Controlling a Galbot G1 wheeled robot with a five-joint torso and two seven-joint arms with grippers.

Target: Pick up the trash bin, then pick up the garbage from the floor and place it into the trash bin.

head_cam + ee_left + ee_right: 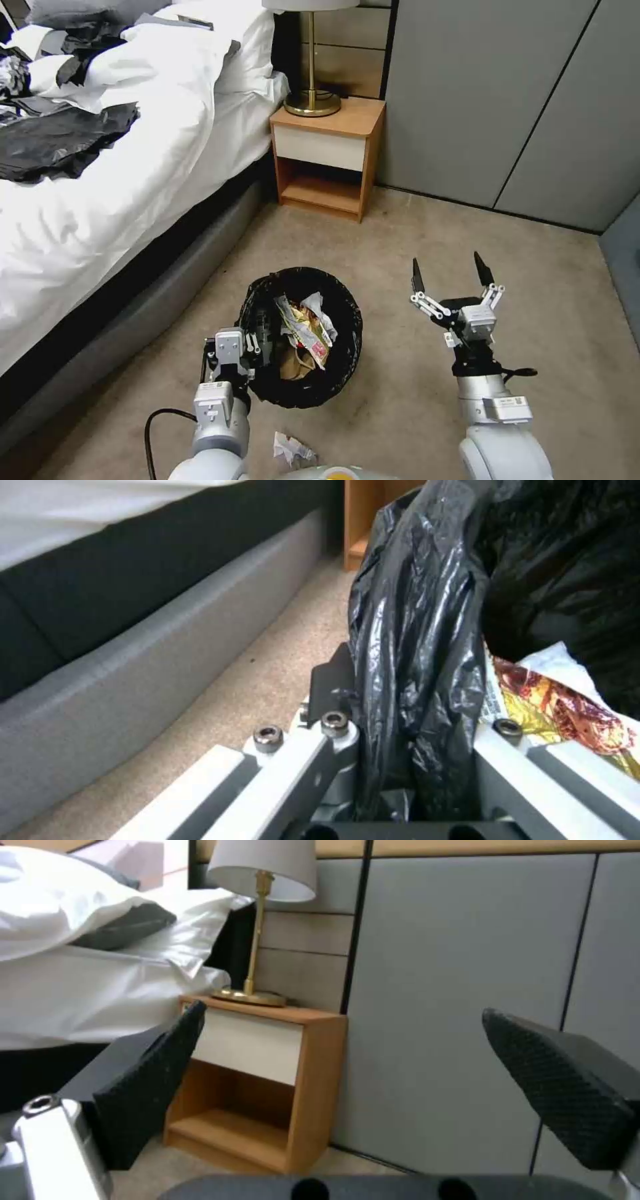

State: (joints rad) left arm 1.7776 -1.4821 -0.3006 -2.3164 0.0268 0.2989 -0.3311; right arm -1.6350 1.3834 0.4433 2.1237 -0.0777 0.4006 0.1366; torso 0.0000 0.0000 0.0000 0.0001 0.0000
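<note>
Left hand (257, 347) clamped on trash bin (347, 373) rim — snack wrappers (308, 330) inside | right hand (450, 277) wide open, empty | tissue (291, 449) on floor.

Left gripper (257, 350) clamped shut — right gripper (449, 275) spread wide, raised.

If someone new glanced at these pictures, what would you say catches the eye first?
Most striking is the trash bin with its glossy black liner, in the middle of the carpet, already stuffed with wrappers. The left gripper is clamped on its left rim. The right gripper is open and empty over bare carpet to the bin's right, while a crumpled tissue lies on the floor close to the robot.
</note>
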